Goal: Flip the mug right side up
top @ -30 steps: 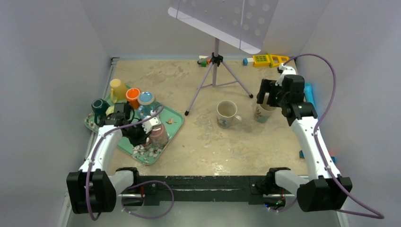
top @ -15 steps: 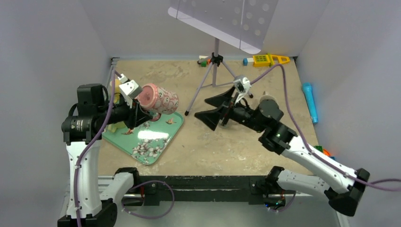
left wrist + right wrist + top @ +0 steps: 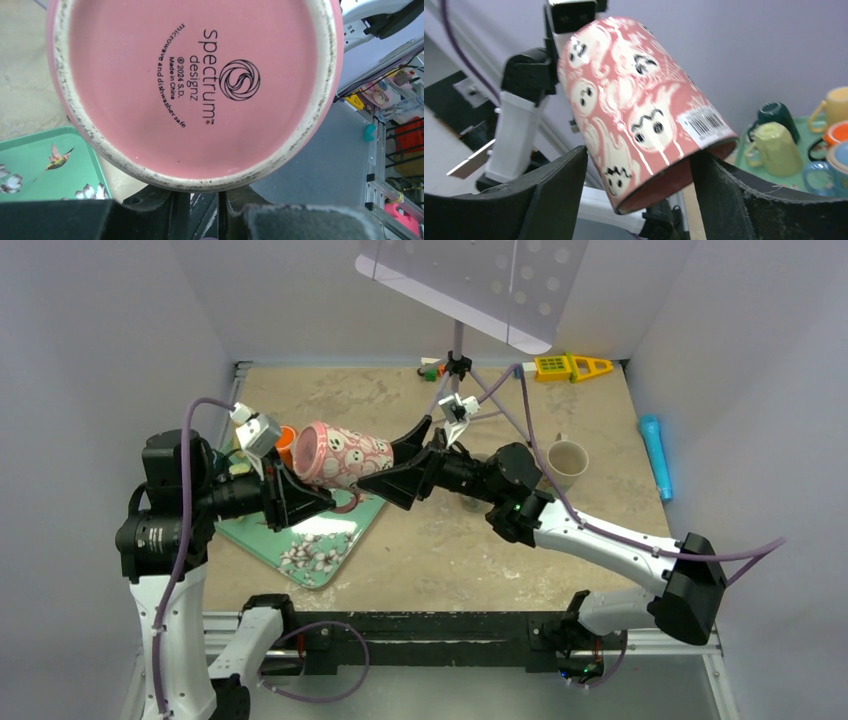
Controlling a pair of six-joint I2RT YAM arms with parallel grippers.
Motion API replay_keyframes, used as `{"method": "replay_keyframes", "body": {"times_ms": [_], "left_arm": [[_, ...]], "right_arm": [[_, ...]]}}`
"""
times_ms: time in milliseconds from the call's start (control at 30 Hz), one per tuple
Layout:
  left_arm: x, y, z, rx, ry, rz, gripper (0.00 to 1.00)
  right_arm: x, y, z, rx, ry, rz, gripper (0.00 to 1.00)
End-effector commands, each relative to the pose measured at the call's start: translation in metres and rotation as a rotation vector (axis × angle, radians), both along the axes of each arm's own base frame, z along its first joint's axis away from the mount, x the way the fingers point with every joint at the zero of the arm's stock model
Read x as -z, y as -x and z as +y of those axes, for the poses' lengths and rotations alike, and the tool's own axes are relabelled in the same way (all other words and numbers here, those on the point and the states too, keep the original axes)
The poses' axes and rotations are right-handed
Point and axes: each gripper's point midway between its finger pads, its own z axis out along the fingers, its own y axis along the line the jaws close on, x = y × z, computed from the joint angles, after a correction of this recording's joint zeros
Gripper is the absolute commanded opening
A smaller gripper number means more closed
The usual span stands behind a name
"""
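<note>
The pink mug [image 3: 340, 455] with white ghost faces is held in the air on its side above the tray's right edge, base toward the left arm and mouth toward the right arm. My left gripper [image 3: 298, 497] is shut on it from below, at the handle side. In the left wrist view [image 3: 202, 212] the mug's base [image 3: 195, 85] fills the frame, and the handle is hidden. My right gripper [image 3: 387, 466] is open with its fingers on either side of the mug's mouth end. In the right wrist view [image 3: 639, 155] the mug [image 3: 634, 100] sits between the two fingers [image 3: 551, 200], and the right one is at the rim.
A green floral tray [image 3: 300, 552] lies at left, with several mugs at its back: yellow [image 3: 835, 106], dark green [image 3: 776, 116], orange [image 3: 285, 437]. A white mug [image 3: 567, 458] stands upright at right. A tripod stand [image 3: 456, 370] and toys [image 3: 565, 366] are at the back, and a blue cylinder is at the right edge.
My left arm lifted the pink mug off the tray and now holds it on its side. My right arm came from the back right, and its open jaws now straddle the mug's mouth.
</note>
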Motion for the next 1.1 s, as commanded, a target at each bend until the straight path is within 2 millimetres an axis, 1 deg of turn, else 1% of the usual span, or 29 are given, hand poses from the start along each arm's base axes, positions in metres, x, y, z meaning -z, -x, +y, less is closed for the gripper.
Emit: {"method": "replay_keyframes", "body": {"times_ms": [0,67,100,167,200,233,267,300,333,367,400,433,467,500,533,600,667,700,800,900,933,1000,1067], "left_arm": [[-0.015,0.012,-0.008,0.078,0.047,-0.059,0.00],[-0.008,0.011,-0.008,0.085,0.050,-0.025,0.00],[-0.006,0.009,-0.007,0.079,0.046,-0.019,0.00],[0.000,0.005,-0.005,0.060,0.024,-0.026,0.00],[0.003,0.004,-0.003,0.048,0.006,-0.030,0.00],[0.007,0.004,-0.001,0.041,-0.018,-0.035,0.26],[0.013,0.003,0.004,0.033,-0.073,-0.065,0.65],[0.022,-0.002,0.012,-0.010,-0.136,-0.070,0.95],[0.032,-0.010,0.023,-0.070,-0.207,-0.071,0.99],[0.044,-0.020,0.038,-0.155,-0.293,-0.062,1.00],[0.056,-0.031,0.055,-0.243,-0.374,-0.060,1.00],[0.067,-0.043,0.076,-0.358,-0.453,-0.058,1.00],[0.076,-0.052,0.093,-0.450,-0.511,-0.069,1.00],[0.083,-0.057,0.105,-0.504,-0.556,-0.093,1.00],[0.091,-0.058,0.113,-0.530,-0.590,-0.106,1.00],[0.105,-0.058,0.119,-0.538,-0.630,-0.089,1.00],[0.120,-0.059,0.121,-0.521,-0.655,-0.036,1.00],[0.128,-0.061,0.123,-0.515,-0.669,-0.010,1.00],[0.148,-0.073,0.129,-0.505,-0.712,0.046,1.00],[0.168,-0.094,0.138,-0.511,-0.753,0.093,1.00],[0.173,-0.101,0.139,-0.511,-0.759,0.097,0.98],[0.183,-0.114,0.141,-0.502,-0.763,0.106,0.93],[0.191,-0.125,0.139,-0.477,-0.763,0.098,0.88]], "right_arm": [[-0.075,0.031,-0.019,-0.088,-0.216,-0.139,0.71],[-0.081,0.035,-0.019,-0.110,-0.240,-0.154,0.64],[-0.082,0.036,-0.018,-0.117,-0.243,-0.156,0.53],[-0.082,0.033,-0.014,-0.114,-0.234,-0.147,0.08],[-0.081,0.031,-0.015,-0.101,-0.227,-0.142,0.00],[-0.079,0.025,-0.014,-0.069,-0.198,-0.134,0.00],[-0.076,0.009,-0.015,0.029,-0.149,-0.120,0.00],[-0.069,-0.008,-0.016,0.133,-0.072,-0.117,0.00],[-0.059,-0.025,-0.022,0.241,0.017,-0.113,0.00],[-0.048,-0.042,-0.029,0.345,0.107,-0.111,0.00],[-0.033,-0.055,-0.037,0.427,0.216,-0.131,0.00],[-0.019,-0.063,-0.045,0.482,0.300,-0.111,0.00],[0.005,-0.070,-0.052,0.516,0.432,-0.112,0.00],[0.014,-0.073,-0.055,0.534,0.500,-0.118,0.00],[0.040,-0.073,-0.061,0.525,0.626,-0.099,0.00],[0.077,-0.072,-0.066,0.502,0.802,-0.080,0.00],[0.106,-0.068,-0.073,0.487,0.948,-0.058,0.00],[0.117,-0.066,-0.077,0.484,1.010,-0.047,0.00],[0.145,-0.059,-0.086,0.427,1.184,-0.033,0.00],[0.175,-0.056,-0.098,0.389,1.379,0.002,0.00],[0.188,-0.057,-0.100,0.374,1.456,0.019,0.00],[0.202,-0.057,-0.105,0.353,1.556,0.039,0.00],[0.207,-0.059,-0.101,0.334,1.594,0.041,0.00]]}}
